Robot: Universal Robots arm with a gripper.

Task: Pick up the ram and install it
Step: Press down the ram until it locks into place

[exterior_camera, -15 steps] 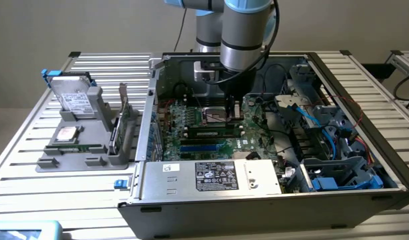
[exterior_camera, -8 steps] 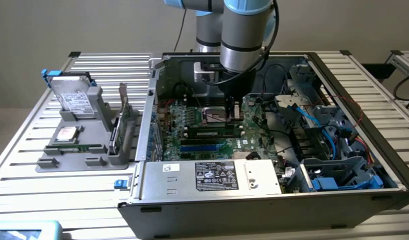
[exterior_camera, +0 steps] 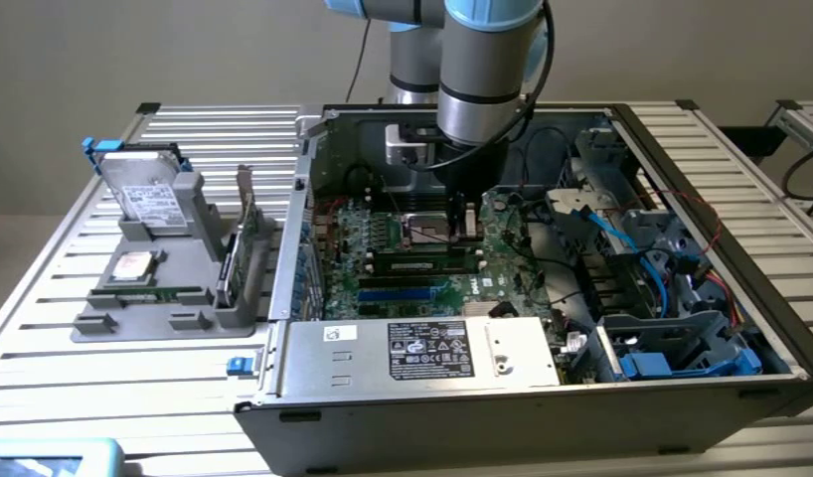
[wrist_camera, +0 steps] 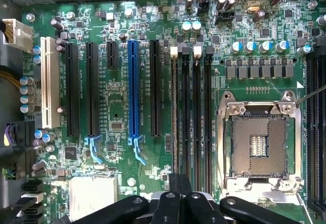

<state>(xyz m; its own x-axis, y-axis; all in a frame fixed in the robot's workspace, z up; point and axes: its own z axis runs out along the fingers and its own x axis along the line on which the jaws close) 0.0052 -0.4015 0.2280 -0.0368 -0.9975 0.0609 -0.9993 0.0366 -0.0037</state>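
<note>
The black gripper [exterior_camera: 462, 221] hangs inside the open grey computer case [exterior_camera: 725, 397], fingers pinched shut and, I think, empty. The ram, a slim green stick with a white label [exterior_camera: 420, 265], seems already seated beside the processor socket [wrist_camera: 257, 145]. From the wrist, the black memory slots [wrist_camera: 196, 112] show edge-on.

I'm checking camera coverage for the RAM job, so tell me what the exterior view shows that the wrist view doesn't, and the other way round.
Exterior view alone: the open black computer case on the slatted metal table, the grey parts tray holding a silver boxy hard drive, and the robot's grey and blue arm reaching into the case.

Wrist view alone: close detail of the long blue expansion slot, the white slot and the black memory slots.

Both: the green motherboard, its square metal processor socket and the black hand, shut, just above the board.
</note>
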